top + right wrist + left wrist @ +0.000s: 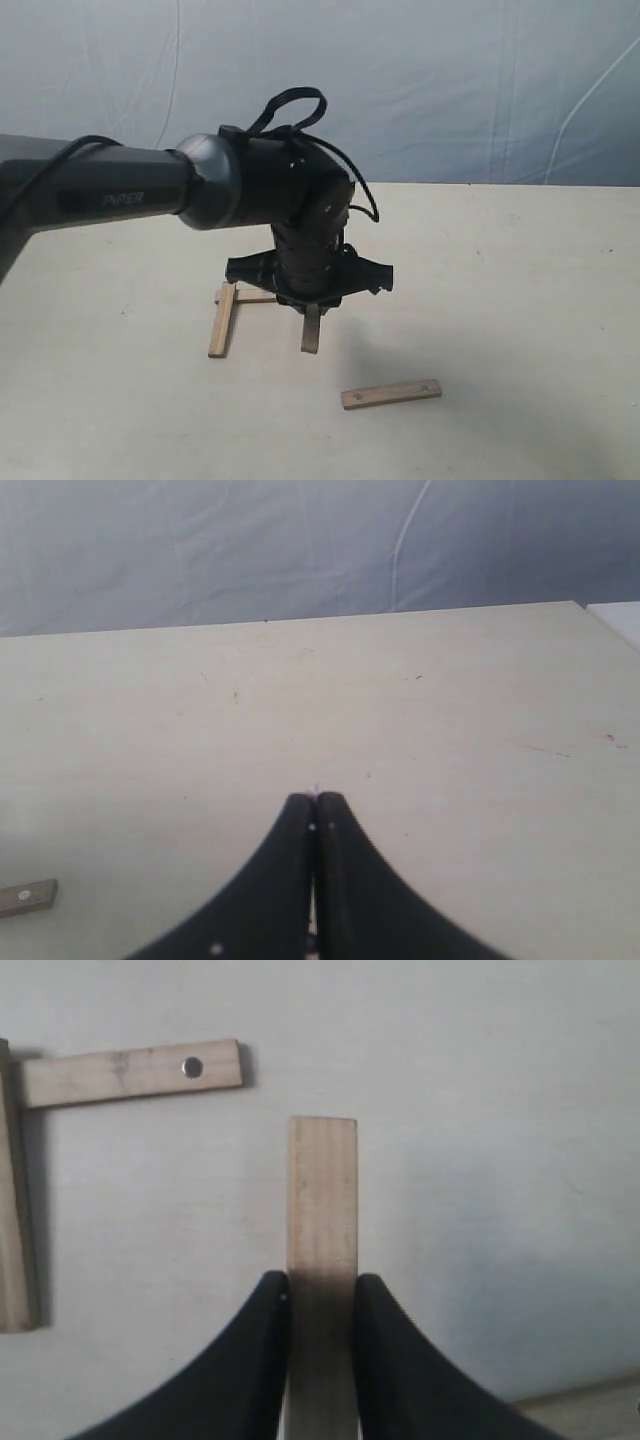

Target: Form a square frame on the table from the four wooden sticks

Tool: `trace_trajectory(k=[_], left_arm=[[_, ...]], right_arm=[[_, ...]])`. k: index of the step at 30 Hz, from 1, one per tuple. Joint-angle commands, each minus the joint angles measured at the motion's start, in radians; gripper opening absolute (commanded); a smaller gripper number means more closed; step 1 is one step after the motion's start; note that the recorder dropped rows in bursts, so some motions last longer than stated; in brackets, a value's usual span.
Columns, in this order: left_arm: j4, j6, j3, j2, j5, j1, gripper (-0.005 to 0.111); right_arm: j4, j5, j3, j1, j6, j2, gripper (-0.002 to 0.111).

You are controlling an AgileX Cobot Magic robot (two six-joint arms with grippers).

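Observation:
My left gripper [322, 1290] is shut on one wooden stick [322, 1195], which points away from it, low over the table [520, 300]. In the exterior view this stick [311, 331] pokes out under the left gripper [311, 310]. Two more sticks form an L to its left: one [221, 321] runs parallel to the held stick, and the other [256, 297] lies across the far end, partly hidden by the arm. The cross stick [130, 1072] has a dark hole. The fourth stick [391, 394] lies loose nearer the front. My right gripper [316, 800] is shut and empty.
The black left arm [120, 195] reaches in from the left and covers part of the L. A blue-grey cloth backdrop [450, 80] hangs behind the table. One end of a stick [25, 897] shows at the edge of the right wrist view.

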Motion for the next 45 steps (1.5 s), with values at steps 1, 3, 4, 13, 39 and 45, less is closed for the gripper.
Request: trace_trajectory(k=[1, 3, 4, 13, 39, 45], left_arm=[[-0.031, -0.030, 0.090, -0.016, -0.113, 0.036, 0.000], [-0.038, -0.030, 0.116, -0.016, -0.163, 0.052, 0.000], [-0.038, -0.030, 0.123, -0.016, -0.179, 0.058, 0.000], [-0.045, -0.030, 0.130, -0.009, -0.247, 0.123, 0.000], [-0.049, 0.003, 0.130, 0.058, -0.331, 0.156, 0.000], [-0.047, 0.080, 0.128, -0.055, -0.255, 0.160, 0.018]], right_arm=[[0.000, -0.008, 0.004, 0.006, 0.000, -0.004, 0.000], [0.000, -0.008, 0.004, 0.006, 0.000, -0.004, 0.000], [0.000, -0.008, 0.004, 0.006, 0.000, -0.004, 0.000], [0.000, -0.008, 0.004, 0.006, 0.000, -0.004, 0.000], [0.000, -0.008, 0.004, 0.006, 0.000, -0.004, 0.000], [0.000, -0.008, 0.004, 0.006, 0.000, -0.004, 0.000]])
